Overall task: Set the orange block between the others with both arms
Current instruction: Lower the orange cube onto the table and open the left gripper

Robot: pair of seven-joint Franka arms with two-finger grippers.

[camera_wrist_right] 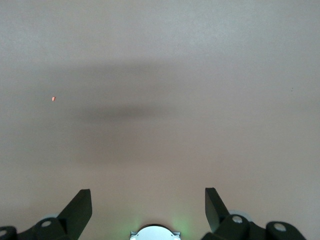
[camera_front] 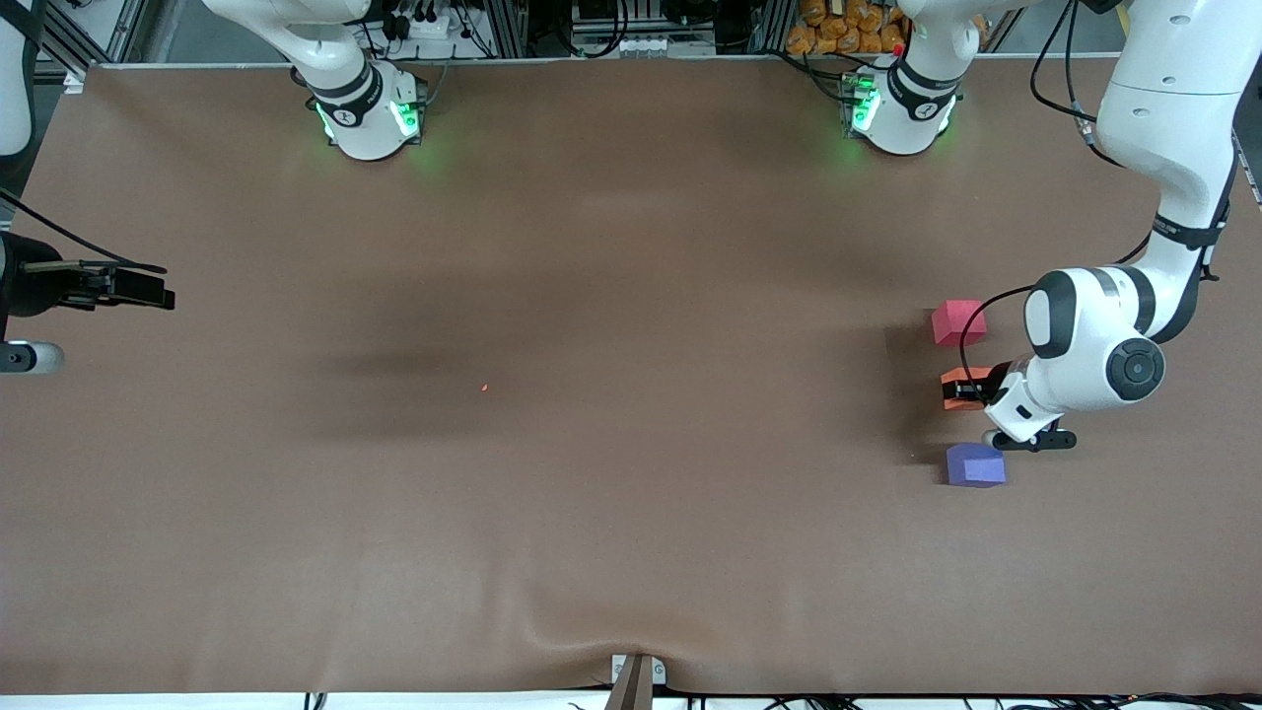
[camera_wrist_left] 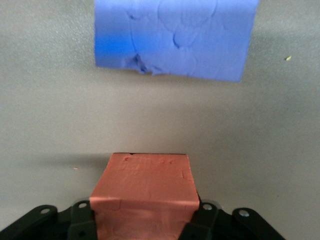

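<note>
the small matte orange foam cube [camera_wrist_left: 142, 192] sits between the left gripper's [camera_wrist_left: 143, 220] opening fingers, between pinkish-red cube [camera_front: 958, 322] and purple cube [camera_wrist_left: 175, 37]; the right gripper [camera_wrist_right: 148, 205] waits open.

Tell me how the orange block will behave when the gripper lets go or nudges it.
The orange block looks like matte foam with a dented skin, so probably light and slightly squashy. Its flat faces suggest it will sit still, not roll. Between the left gripper fingers, the rough surface likely resists slipping.
</note>
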